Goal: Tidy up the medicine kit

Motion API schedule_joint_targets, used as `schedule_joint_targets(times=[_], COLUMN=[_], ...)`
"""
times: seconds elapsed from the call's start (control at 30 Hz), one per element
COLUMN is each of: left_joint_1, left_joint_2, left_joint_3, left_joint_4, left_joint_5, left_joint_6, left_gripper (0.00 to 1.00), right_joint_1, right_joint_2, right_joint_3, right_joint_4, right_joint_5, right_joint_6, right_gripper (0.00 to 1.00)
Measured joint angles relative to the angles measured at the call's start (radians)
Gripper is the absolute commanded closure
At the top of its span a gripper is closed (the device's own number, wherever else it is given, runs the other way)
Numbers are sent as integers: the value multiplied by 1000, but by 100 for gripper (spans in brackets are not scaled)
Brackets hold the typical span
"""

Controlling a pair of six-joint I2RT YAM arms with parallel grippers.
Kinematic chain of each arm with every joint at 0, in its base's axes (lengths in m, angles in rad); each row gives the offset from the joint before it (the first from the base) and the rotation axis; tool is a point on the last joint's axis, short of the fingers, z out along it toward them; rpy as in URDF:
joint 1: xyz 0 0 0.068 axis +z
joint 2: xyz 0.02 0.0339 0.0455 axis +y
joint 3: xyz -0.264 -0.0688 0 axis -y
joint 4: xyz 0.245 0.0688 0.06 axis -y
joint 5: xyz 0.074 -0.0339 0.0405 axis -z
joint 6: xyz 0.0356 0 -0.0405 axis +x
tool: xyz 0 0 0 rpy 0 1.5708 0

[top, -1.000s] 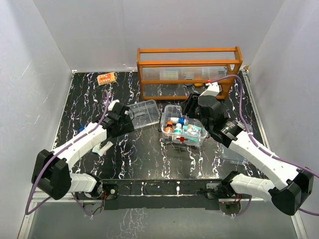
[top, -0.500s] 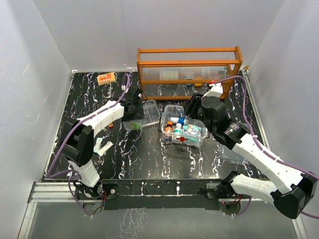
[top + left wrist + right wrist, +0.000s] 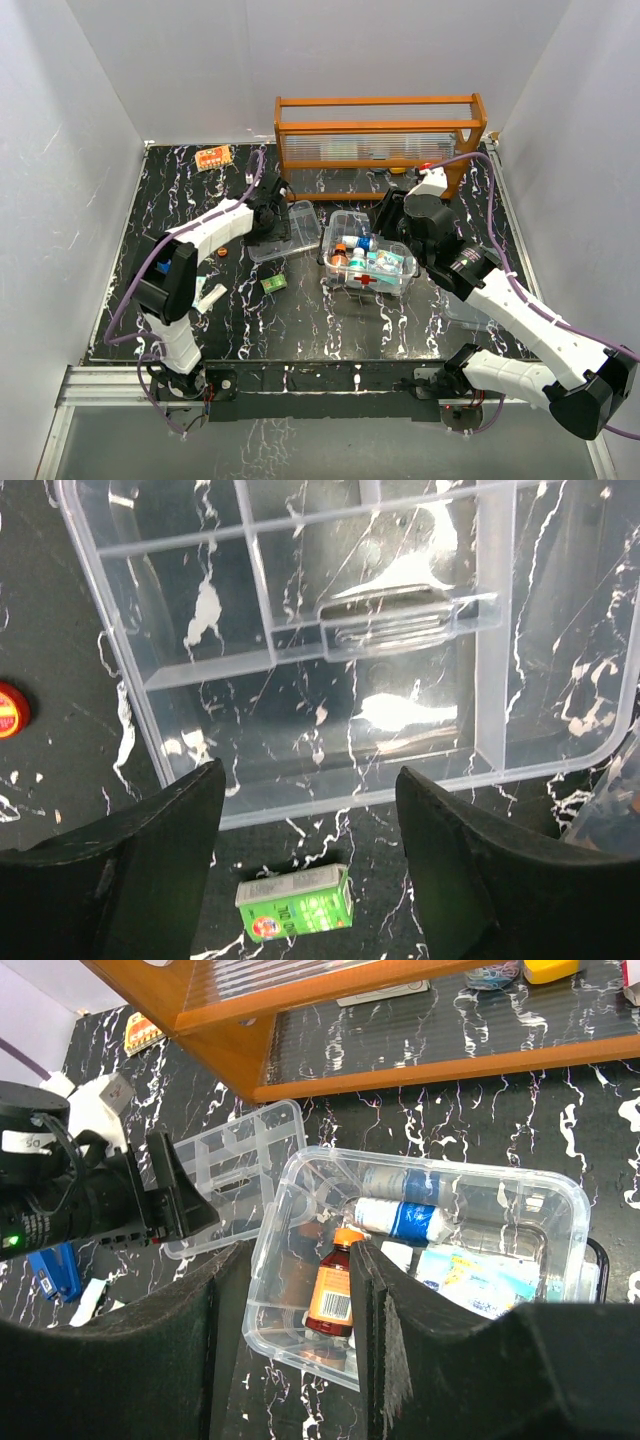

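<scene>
Above near edge of divided tray [image 3: 300,720], left fingers [image 3: 130,880] spread, right fingers [image 3: 190,1360] parted over box [image 3: 275,1250]

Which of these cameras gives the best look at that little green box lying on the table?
The left wrist view: the green box lies close below the camera, large enough to show its printing. The top view shows it only as a small speck near the divided tray. The right wrist view does not show it.
</scene>
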Motion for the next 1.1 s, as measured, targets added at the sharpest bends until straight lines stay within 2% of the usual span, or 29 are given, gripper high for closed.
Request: schedule_joint_targets(times=[0.5,0.6,0.87,1.1], left_joint_1=[-41,-58,-71,-72], left_joint_2=[-300,-302,-272,-188], left_joint_3=[-289,-322,-359,-356], left_joint_4=[-25,-22,3,14], left_joint_5=[71,93,146,150], left_joint_6=[-205,-237,-259,-258], left_gripper=[14,13,22,22], right_joint_1=[0,0,0,0], right_joint_2=[0,0,0,0], right_joint_3=[0,0,0,0], right_joint_4=[1,1,1,1], right_joint_5=[-1,-2,-6,-8], right_joint_6=[0,0,0,0], right_gripper=[56,56,56,56])
